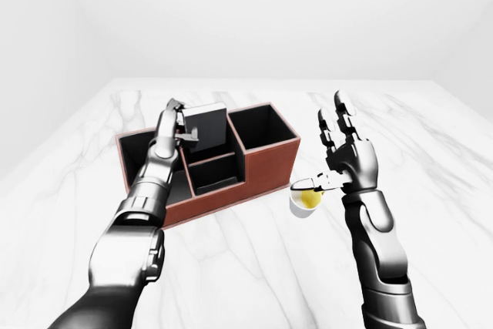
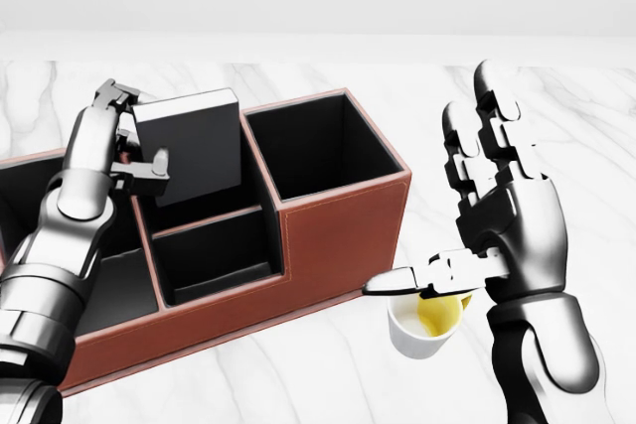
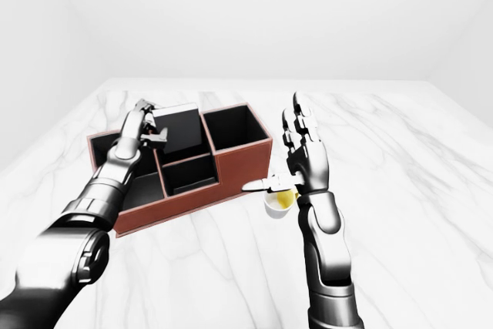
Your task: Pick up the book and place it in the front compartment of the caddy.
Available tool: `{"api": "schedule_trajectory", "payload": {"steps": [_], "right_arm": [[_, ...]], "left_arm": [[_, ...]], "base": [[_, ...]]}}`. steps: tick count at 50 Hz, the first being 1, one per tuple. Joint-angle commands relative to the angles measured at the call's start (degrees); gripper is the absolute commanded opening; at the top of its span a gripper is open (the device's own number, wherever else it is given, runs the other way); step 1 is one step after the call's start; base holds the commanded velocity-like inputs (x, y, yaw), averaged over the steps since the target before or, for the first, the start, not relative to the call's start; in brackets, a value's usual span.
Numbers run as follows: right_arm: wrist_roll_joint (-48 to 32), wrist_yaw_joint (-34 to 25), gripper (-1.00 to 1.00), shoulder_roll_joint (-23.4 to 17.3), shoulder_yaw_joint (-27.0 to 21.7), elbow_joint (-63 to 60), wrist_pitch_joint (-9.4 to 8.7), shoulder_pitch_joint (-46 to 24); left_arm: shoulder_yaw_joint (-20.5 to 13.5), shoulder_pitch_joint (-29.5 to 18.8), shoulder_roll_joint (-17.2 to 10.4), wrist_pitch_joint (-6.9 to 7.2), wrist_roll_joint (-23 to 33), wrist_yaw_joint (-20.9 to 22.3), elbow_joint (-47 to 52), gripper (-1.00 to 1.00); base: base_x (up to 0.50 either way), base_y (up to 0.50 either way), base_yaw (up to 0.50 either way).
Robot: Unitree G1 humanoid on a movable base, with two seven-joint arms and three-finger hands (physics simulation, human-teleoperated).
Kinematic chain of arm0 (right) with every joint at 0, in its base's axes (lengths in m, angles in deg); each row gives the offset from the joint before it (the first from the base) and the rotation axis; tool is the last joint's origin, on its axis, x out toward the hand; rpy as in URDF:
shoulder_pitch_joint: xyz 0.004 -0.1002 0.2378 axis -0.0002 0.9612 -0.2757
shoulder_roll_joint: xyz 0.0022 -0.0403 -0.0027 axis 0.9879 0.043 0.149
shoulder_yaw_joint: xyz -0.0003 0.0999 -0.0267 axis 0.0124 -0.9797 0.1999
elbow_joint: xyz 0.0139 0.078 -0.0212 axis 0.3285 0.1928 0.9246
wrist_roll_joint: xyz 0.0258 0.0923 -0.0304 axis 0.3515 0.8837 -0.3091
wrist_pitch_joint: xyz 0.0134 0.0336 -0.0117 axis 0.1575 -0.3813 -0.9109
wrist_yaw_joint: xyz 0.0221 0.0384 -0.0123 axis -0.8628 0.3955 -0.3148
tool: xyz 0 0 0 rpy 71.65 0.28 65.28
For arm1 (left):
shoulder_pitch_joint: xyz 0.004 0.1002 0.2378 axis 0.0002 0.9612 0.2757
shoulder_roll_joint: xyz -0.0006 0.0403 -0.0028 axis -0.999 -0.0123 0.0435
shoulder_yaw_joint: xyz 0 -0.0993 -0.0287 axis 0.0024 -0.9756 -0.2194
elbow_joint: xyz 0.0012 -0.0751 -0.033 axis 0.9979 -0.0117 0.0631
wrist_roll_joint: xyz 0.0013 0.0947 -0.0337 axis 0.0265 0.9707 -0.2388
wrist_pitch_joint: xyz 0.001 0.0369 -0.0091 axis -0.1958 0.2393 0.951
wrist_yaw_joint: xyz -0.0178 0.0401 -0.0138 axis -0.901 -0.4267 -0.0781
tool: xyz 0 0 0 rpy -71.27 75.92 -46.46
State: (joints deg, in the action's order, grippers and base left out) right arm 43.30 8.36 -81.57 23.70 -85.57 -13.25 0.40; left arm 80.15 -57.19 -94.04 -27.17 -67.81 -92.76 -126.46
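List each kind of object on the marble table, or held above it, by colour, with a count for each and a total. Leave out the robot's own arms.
Dark grey book, held in the left hand: 1
Reddish-brown caddy with black compartments: 1
White cup with yellow inside, beside the open right hand: 1
Total: 3

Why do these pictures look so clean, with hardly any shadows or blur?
Head view: even, soft light, everything sharp, only a faint shadow under the cup. Eye views: the white walls wash out, the caddy compartments go nearly black inside, and no glare on the marble table.
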Motion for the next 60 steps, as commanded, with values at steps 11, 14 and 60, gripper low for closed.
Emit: {"api": "schedule_trajectory", "payload": {"steps": [11, 14, 60], "right_arm": [[0.05, 0.24, 1.00, 0.17, 0.21, -0.52, 0.00, 0.16], [-0.02, -0.01, 1.00, 0.16, 0.18, 0.29, 0.00, 0.12], [-0.12, -0.07, 1.00, 0.18, 0.25, 1.42, 0.00, -0.02]], "left_arm": [[-1.58, -1.13, 0.93, -2.63, 1.75, -1.90, -4.41, -0.95], [-1.43, -1.08, 1.00, -2.63, 2.11, -2.58, -4.87, -0.95], [-2.05, 2.37, 0.47, -2.63, 2.73, -5.83, -7.56, -0.95]], "base": [[0.00, 0.00, 0.00], [0.00, 0.00, 0.00], [0.00, 0.00, 0.00]]}}
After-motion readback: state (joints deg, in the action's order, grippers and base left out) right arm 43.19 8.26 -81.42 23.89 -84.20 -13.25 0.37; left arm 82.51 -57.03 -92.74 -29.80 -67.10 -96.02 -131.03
